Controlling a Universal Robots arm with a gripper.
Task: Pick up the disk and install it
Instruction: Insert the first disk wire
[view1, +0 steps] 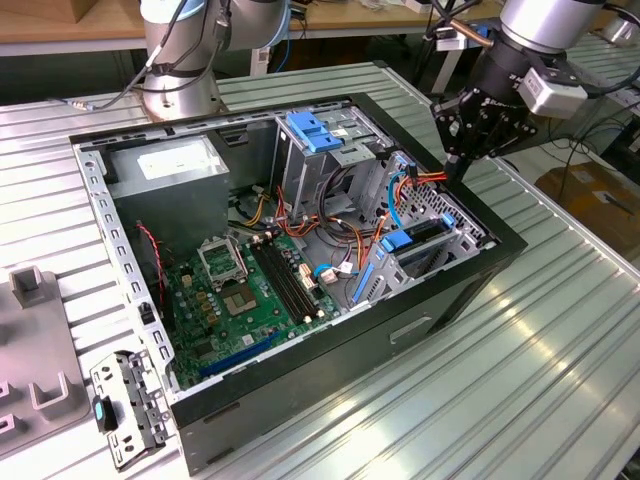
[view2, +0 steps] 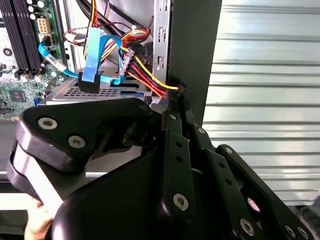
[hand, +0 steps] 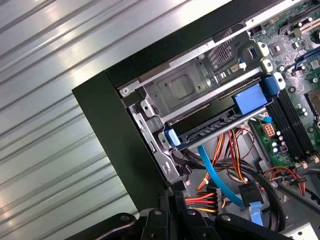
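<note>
disk: flat silver-grey metal hard drive in blue plastic carrier, lying in grey metal drive cage of black computer case | gripper: fingers drawn together, at case wall near cage | handling: dense, rigid, shock-sensitive (judged); hold by carrier side rails, not label face

A robot's silver-grey arm ends in a matt black gripper built of angular link bars. Bright round screws stud the black metal. A pale grey box, possibly a camera, is mounted at the wrist.
</note>
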